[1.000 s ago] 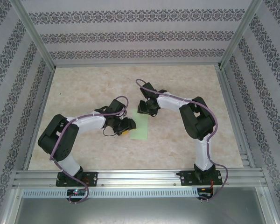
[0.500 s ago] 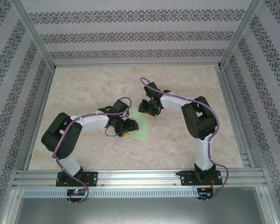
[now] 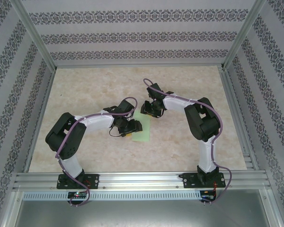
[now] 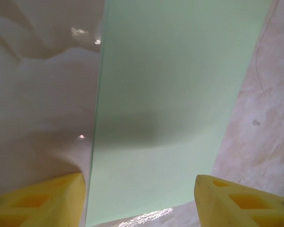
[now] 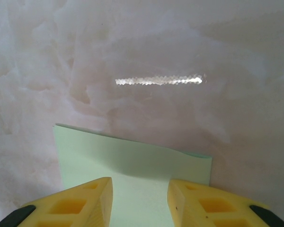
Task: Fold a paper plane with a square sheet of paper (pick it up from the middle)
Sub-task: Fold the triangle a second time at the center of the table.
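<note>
Left gripper [image 4: 139, 178] is spread wide, straddling the sheet of paper [image 4: 170, 94]. Right gripper [image 5: 139, 184] sits part-open over its far edge, pinching nothing. Paper's lying mid-tabletop [image 3: 189, 142], so I'd guess early folding. The next move needs a clean nip on one edge.

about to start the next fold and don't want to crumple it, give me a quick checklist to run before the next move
1. Pale mint-green paper sheet lies on the marble-patterned table: ok.
2. Left end effector open, yellow fingers apart over the sheet's near part: ok.
3. Right end effector open over the sheet's far end: ok.
4. Sheet lying flat: not ok, the edge by the right end effector looks wavy and slightly lifted.
5. Either end effector touching the paper: cannot tell.
6. Centre crease present: cannot tell.
</note>
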### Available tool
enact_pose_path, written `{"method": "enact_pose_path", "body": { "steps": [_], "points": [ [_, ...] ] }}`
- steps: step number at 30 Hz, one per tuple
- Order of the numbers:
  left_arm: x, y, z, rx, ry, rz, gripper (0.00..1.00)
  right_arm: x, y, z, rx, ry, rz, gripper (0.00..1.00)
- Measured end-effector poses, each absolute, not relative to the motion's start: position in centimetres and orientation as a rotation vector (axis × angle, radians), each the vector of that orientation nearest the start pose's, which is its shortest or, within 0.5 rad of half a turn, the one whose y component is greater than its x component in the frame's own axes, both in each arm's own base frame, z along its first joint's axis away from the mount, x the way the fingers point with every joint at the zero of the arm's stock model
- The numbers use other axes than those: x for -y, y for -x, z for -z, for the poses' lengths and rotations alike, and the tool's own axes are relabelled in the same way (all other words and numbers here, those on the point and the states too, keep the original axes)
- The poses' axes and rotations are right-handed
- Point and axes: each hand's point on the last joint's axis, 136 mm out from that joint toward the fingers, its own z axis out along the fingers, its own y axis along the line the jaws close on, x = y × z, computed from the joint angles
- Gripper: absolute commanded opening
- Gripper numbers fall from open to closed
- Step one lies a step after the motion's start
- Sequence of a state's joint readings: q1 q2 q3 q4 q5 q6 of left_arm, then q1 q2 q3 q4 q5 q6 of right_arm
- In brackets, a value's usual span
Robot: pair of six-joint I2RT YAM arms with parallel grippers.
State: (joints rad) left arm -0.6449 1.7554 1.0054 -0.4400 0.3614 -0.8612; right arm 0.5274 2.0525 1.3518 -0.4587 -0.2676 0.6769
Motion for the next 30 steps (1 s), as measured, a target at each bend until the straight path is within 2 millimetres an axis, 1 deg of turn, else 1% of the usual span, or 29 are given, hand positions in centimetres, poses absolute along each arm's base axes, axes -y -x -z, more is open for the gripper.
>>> {"method": "enact_pose_path", "body": {
  "steps": [13,19,24,30],
  "points": [
    [27.6,-26.6,-3.0,-3.004,0.188,0.789,0.63,-27.3,-37.8,-1.6,-2.878,-0.139,-0.661,0.38],
    [28.5,-26.1,-3.4,-3.011,0.138,0.857,0.63,-27.3,-37.8,-1.6,-2.878,-0.139,-0.661,0.39],
    [28.9,-25.9,-3.6,-3.012,0.116,0.877,0.63,-27.3,-37.8,-1.6,-2.878,-0.139,-0.661,0.39],
    [28.5,-26.7,-3.9,-2.995,0.118,0.813,0.63,-27.3,-37.8,-1.5,-2.878,-0.139,-0.661,0.38]
  ]
}}
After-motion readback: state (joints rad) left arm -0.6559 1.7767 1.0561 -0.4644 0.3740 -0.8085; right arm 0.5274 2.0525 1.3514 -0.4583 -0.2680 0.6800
